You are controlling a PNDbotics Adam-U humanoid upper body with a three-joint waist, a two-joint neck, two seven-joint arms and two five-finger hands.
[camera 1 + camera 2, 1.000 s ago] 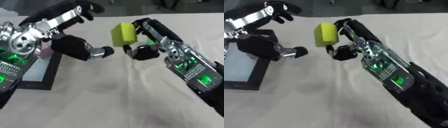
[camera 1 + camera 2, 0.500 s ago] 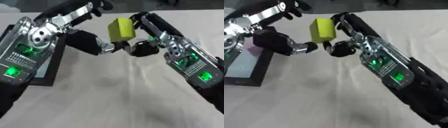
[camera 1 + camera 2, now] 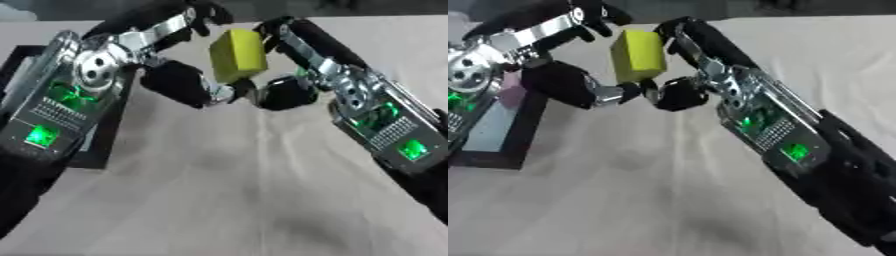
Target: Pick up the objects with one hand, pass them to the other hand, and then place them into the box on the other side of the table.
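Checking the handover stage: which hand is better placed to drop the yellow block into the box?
Left. The left hand reaches the yellow block held by the right hand, and the black box lies on the left hand's side.

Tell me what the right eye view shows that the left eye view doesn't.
Only the right eye view shows a pink thing in the box, with the box's pale floor in sight. Only the left eye view shows the left arm's green-lit panel whole, covering most of the box. Both show the yellow block above the table, between the left robot hand and the right robot hand.
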